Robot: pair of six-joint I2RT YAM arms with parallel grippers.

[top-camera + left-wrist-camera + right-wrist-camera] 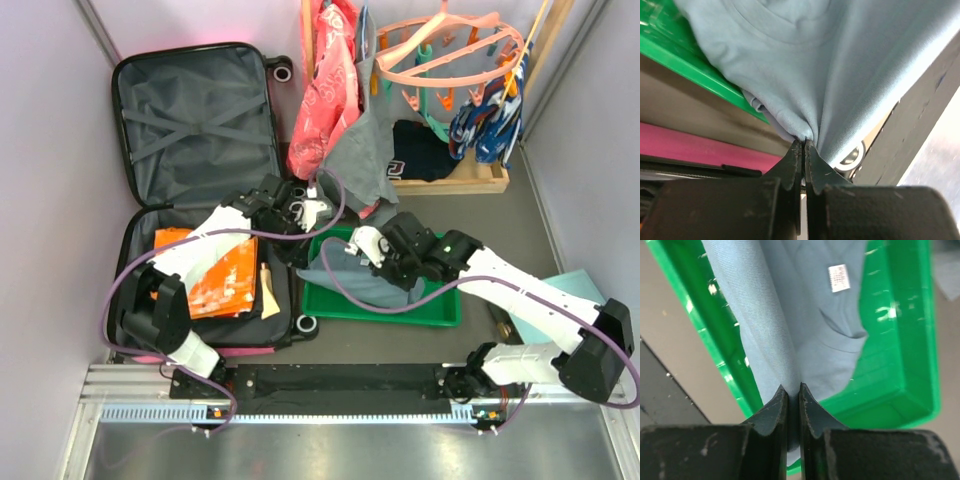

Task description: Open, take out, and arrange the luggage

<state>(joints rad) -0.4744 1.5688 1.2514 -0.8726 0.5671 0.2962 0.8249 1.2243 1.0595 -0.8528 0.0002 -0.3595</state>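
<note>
Over the green tray [900,365], we have both hands on one grey-blue garment [840,60]. Our left hand [803,145] is pressed together on a small bunched tuck at the tray's luggage-side edge. Our right hand [794,390] pinches a fold above the tray's middle. Left of the tray lies the luggage [190,160], open, with an orange packet [225,275] in the half nearer the tray. We judge the left pinch the weak spot: so little cloth sits between those fingers that a pull from the other hand could slide it free. The garment would then drape across the tray's rim onto the luggage wheel [852,157] just beside it, and dragging it back could shift the tray.
</note>
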